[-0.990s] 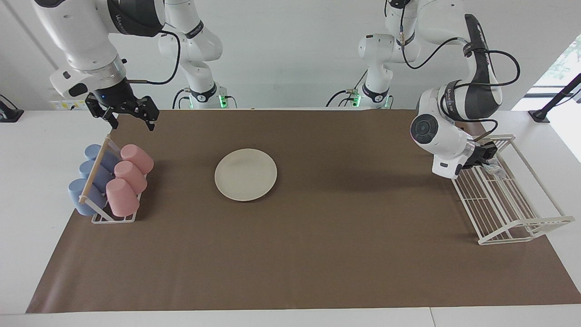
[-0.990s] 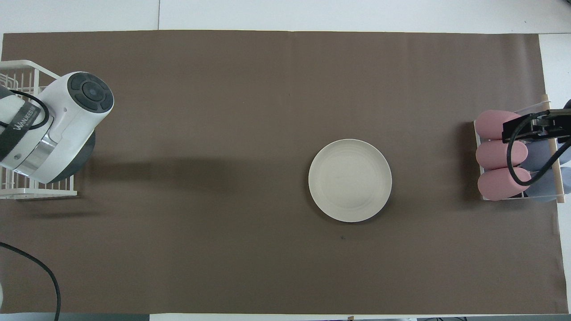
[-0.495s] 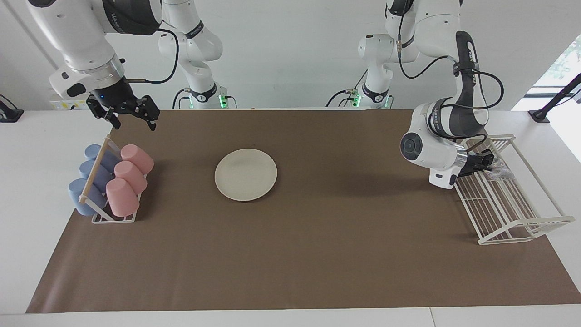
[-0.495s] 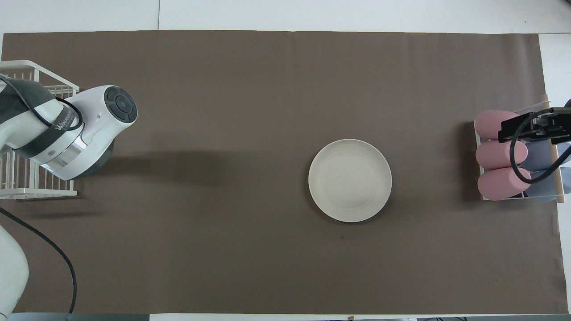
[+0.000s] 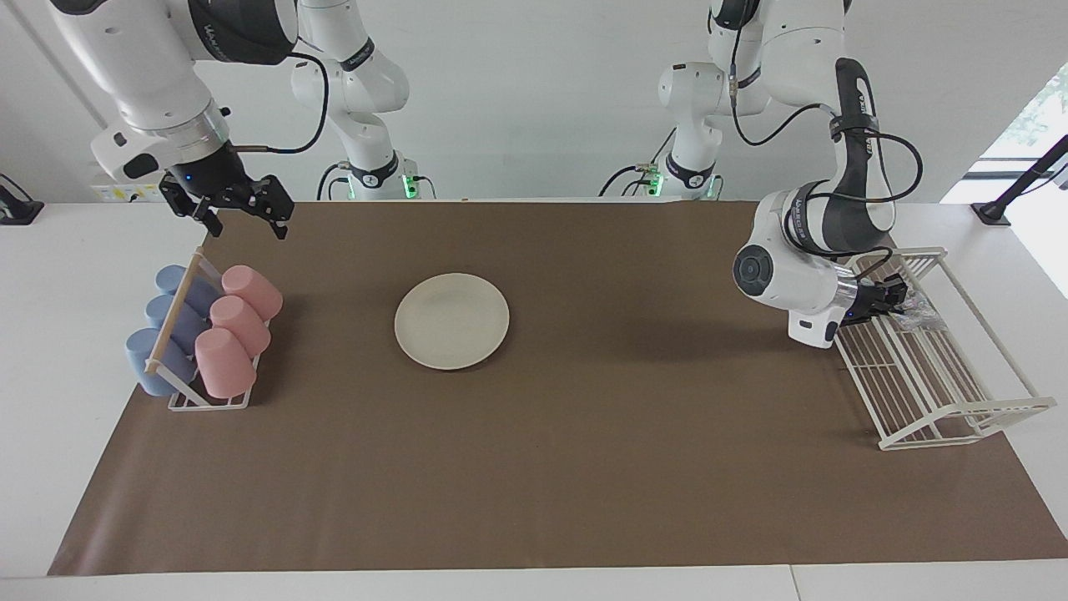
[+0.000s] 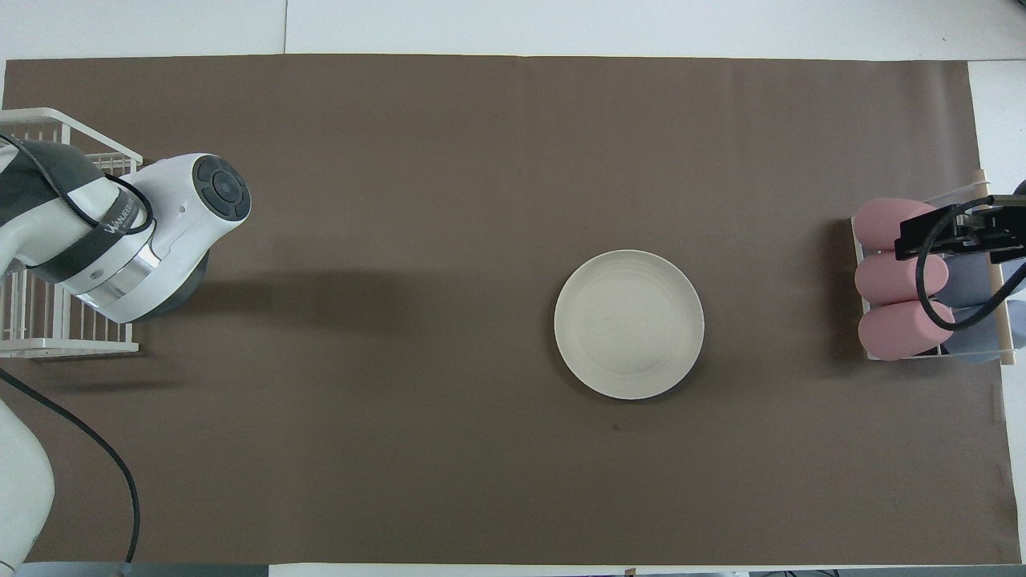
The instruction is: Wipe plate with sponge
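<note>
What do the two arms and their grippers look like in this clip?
Both arms are glossy white with dark grey-black joint bands bearing white lettering, and black cables loop along them. The left arm ends in a round dark cap with buttons. The left gripper and right gripper are black two-finger units. Green lights glow at the bases.

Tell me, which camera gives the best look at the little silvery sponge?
The facing view. There the sponge shows as a glittery grey wad at the left gripper, over the white wire rack. In the overhead view the left arm's wrist hides it completely; only parts of the rack show.
</note>
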Controlling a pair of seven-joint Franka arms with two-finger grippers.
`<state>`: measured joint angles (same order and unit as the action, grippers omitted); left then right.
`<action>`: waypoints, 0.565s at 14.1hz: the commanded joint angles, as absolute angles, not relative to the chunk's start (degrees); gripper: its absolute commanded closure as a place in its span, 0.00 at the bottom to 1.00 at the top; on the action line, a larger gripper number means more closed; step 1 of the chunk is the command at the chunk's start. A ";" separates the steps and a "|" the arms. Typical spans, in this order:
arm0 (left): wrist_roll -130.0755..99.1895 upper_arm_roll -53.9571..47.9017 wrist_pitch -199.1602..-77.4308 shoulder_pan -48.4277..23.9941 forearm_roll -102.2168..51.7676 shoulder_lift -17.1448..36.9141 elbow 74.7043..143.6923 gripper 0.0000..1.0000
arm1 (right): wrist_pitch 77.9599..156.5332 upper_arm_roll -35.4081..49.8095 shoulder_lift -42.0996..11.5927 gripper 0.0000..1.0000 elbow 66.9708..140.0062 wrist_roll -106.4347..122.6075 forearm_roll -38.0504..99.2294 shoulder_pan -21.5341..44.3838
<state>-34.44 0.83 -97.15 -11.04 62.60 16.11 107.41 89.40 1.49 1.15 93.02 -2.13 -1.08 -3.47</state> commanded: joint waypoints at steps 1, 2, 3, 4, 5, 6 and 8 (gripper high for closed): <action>-35.16 1.05 -96.24 -12.13 62.05 16.35 106.79 1.00 | 88.42 1.85 1.58 0.00 93.25 -3.34 -0.26 -4.13; -35.16 1.05 -96.33 -12.13 62.05 16.52 106.79 1.00 | 88.50 1.85 1.67 0.00 93.25 -3.25 -0.09 -4.13; -35.16 1.05 -96.42 -12.13 62.05 16.52 106.79 1.00 | 88.59 1.85 1.67 0.00 93.25 -3.16 0.00 -4.13; -35.16 1.05 -96.68 -12.13 62.05 16.61 106.79 1.00 | 88.51 1.85 1.67 0.00 93.25 -3.16 -0.09 -4.13; -35.16 1.05 -96.68 -12.13 62.05 16.52 106.79 1.00 | 88.51 1.85 1.67 0.00 93.25 -3.16 -0.09 -4.13; -35.16 1.05 -96.85 -12.13 62.05 16.61 106.79 0.68 | 88.42 1.93 1.67 0.00 93.25 -3.16 0.00 -4.13; -35.16 1.05 -97.03 -12.04 62.05 16.44 106.87 0.00 | 88.24 1.93 1.84 0.00 93.25 -3.16 -0.09 -4.13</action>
